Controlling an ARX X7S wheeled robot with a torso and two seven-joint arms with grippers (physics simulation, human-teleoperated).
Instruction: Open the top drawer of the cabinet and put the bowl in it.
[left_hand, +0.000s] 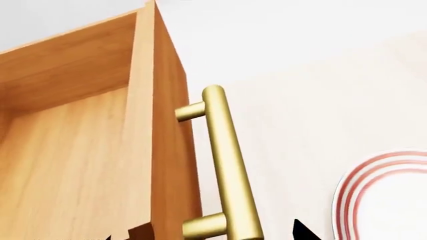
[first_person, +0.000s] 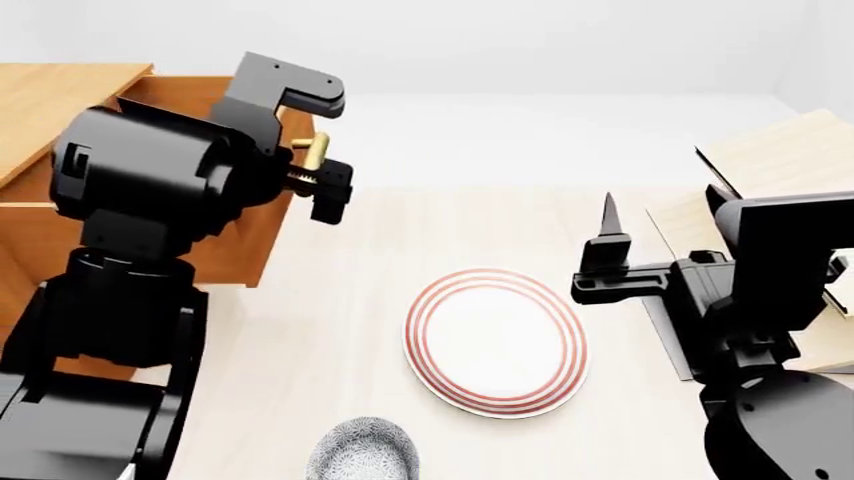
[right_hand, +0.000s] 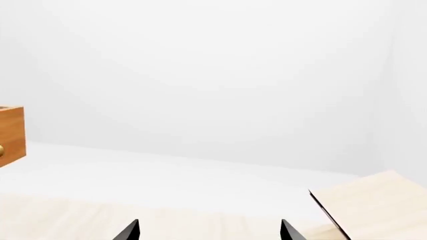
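Around the left gripper (first_person: 315, 150), the cabinet (first_person: 60, 100) is recorded as the largest item in the head view, with its top drawer (first_person: 187, 95) drawn out toward the right. The drawer's lighter interior (left_hand: 60, 165) is exposed only in the left wrist view, where the drawer front is seen edge-on and the brass handle (left_hand: 227, 165) runs between the two dark fingertips at the picture's edge. In the head view only a short piece of the handle (first_person: 310, 155) is visible between the two black fingers, which are set on either side of it; whether they press on the bar cannot be told.

Between the two grippers, nearer the robot, the red-ringed plate (first_person: 497, 340) is seen lying flat on the pale table (first_person: 360, 260); one edge of it is also caught in the left wrist view. The bowl (first_person: 363, 452) is found well below the left gripper, close to the robot's body, on the table beside the plate and not touching it. It is shown in neither wrist view.

The right gripper (first_person: 611, 262) is held above the table beside the plate, with nothing in it. Its fingertips (right_hand: 130, 231) are shown parted in the right wrist view. A light-wood rack (first_person: 787, 160) stands just beyond the right gripper.
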